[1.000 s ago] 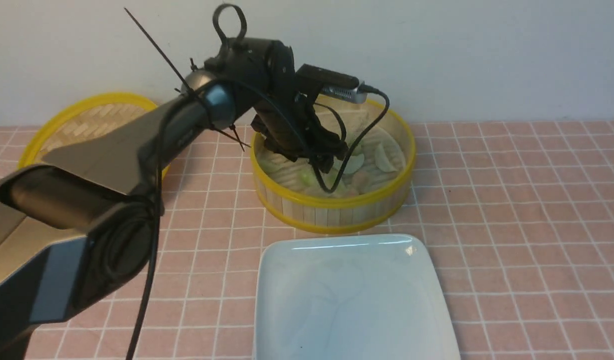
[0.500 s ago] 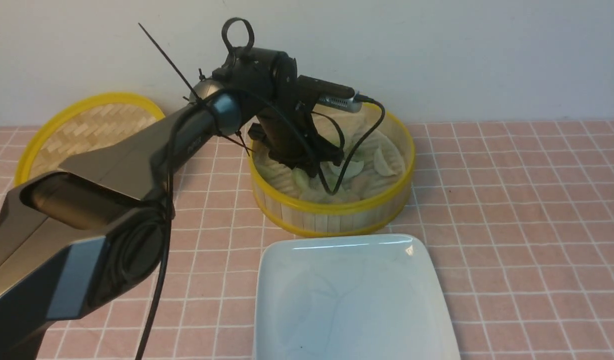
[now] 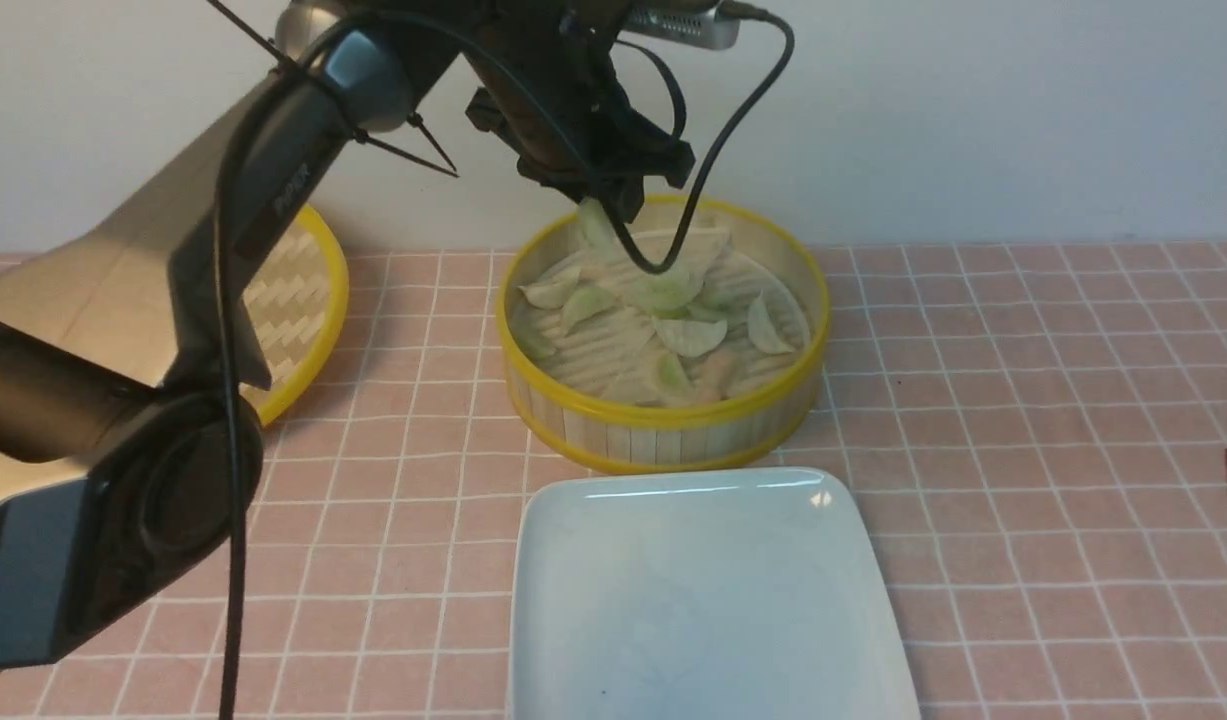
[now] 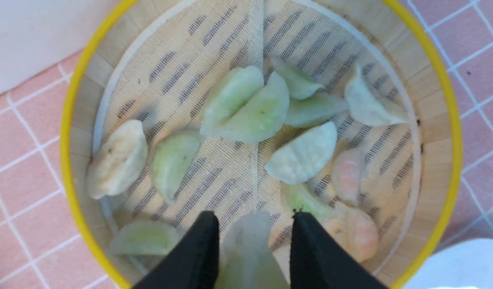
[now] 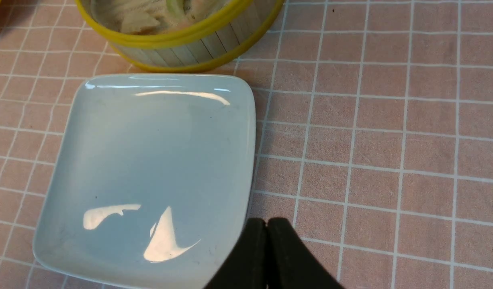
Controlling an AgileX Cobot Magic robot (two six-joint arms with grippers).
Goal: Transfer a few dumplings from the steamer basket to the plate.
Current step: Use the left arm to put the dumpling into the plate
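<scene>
Moved since a second ago: our left pincer [image 3: 605, 205], risen from inside the steamer basket [image 3: 673, 418] to above its far rim; jaws partly closed on the held dumpling [image 3: 595, 232], pale green, which hangs clear of the basket floor. Remaining dumplings [image 3: 688, 335]: we count a dozen or so, loose inside the basket. Plate [image 3: 713, 600]: just in front of the basket, bare; nothing delivered yet. Right pincer [image 5: 266, 225]: pressed shut on nothing, high over the tabletop [image 3: 1023, 400], in front and to the right of the basket. We judge the first transfer under way; carry, release and further dumplings remain.
</scene>
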